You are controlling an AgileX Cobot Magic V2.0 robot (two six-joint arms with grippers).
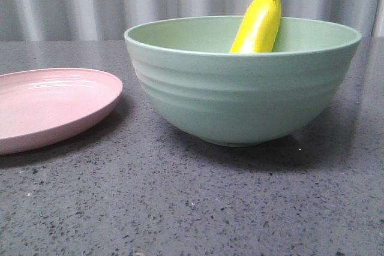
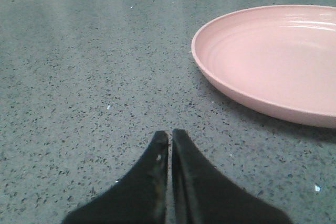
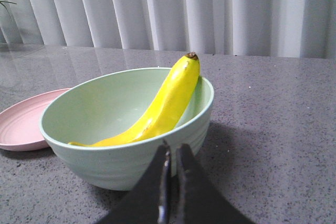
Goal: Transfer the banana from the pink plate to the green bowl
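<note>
The smooth yellow plastic banana was propped in the ridged mint-green bowl just beyond the right pincer, pressed together and empty; a nudge might tip it out.

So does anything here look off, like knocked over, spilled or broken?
Nothing looks damaged or spilled. The only slightly odd thing is the bright yellow plastic-looking banana: it leans up the inner wall of the pale mint-green ridged bowl, its dark tip poking above the rim. The shallow pale pink plate sits flat, bare.
</note>
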